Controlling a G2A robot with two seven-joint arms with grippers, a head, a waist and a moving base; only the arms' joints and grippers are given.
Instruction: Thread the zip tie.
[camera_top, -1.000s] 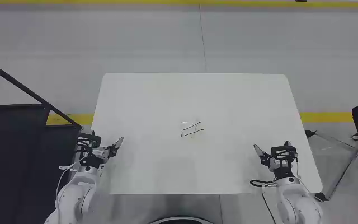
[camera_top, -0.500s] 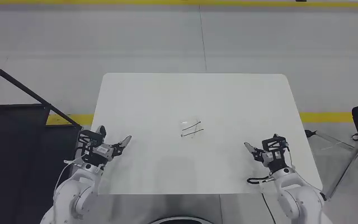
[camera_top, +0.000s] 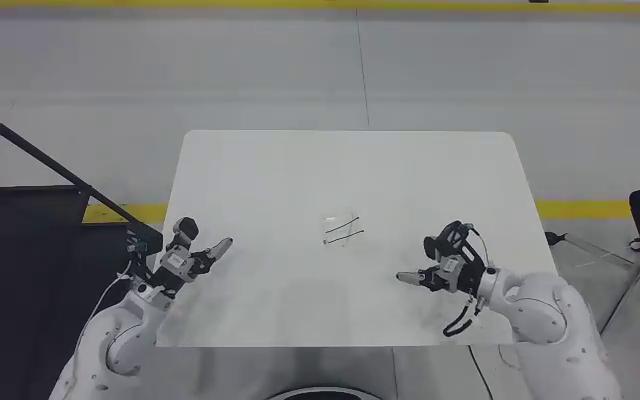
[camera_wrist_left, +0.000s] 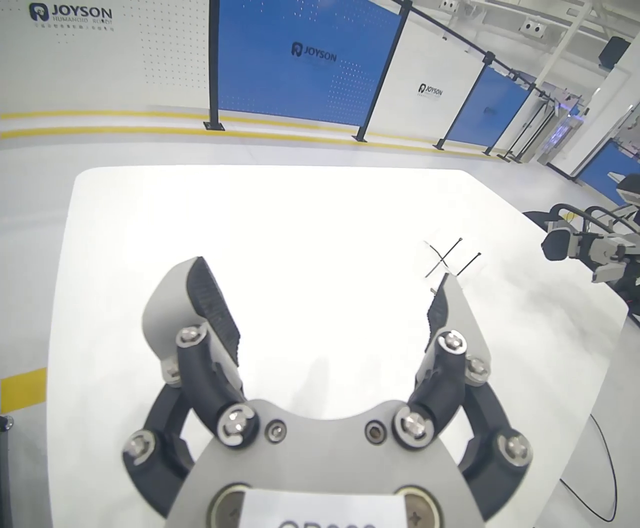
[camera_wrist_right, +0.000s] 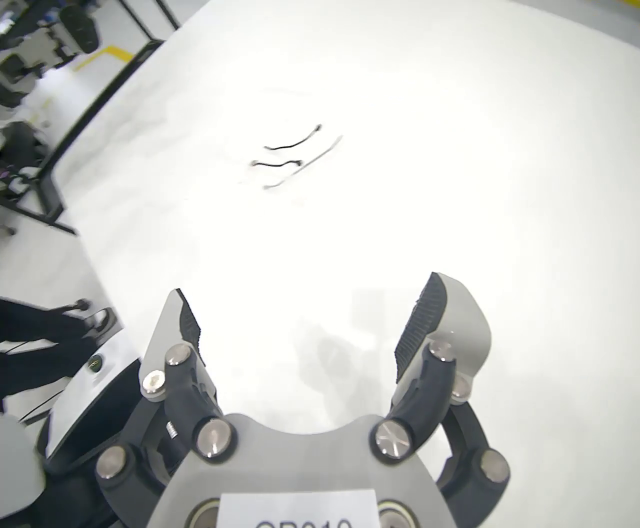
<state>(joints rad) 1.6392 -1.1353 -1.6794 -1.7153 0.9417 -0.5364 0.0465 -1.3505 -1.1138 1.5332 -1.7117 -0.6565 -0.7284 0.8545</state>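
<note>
White table (camera_top: 300, 180) bears thin zip ties (camera_top: 344, 237) (mid-table).

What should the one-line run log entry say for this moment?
left gripper: open, empty | right gripper: open, empty | zip ties: loose at table centre, ungrasped | threading: not started

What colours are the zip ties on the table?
Two black zip ties, one whitish tie; the right wrist view shows them best.

floor (camera_top: 300, 60): grey, yellow line | panels (camera_wrist_left: 300, 60): blue, white
</note>
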